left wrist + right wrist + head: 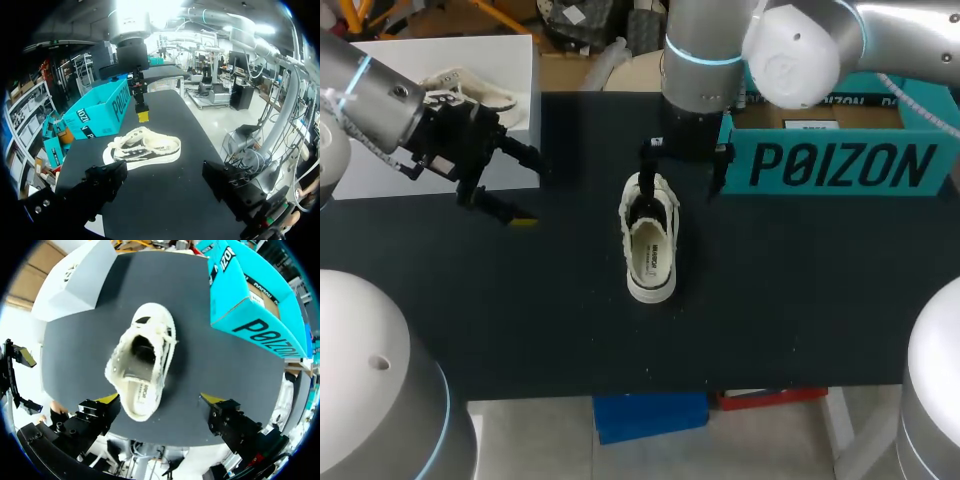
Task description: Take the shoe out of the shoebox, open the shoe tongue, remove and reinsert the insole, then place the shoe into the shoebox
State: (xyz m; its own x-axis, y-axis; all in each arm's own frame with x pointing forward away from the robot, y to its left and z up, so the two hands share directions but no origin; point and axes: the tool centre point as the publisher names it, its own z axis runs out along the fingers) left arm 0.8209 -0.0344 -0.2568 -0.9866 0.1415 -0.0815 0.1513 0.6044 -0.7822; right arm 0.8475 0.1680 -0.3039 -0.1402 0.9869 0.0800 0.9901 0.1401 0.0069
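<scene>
A: One shoe [650, 240], where?
B: Middle of the tabletop [800, 300], upright, toe toward 12 o'clock, out of the shoebox [840, 165], which sits at its 2 o'clock.
A: Jaws?
B: Both released: right jaws hang over the shoe's 12 o'clock end, holding nothing; left jaws spread wide, well apart at its 9 o'clock.
</scene>
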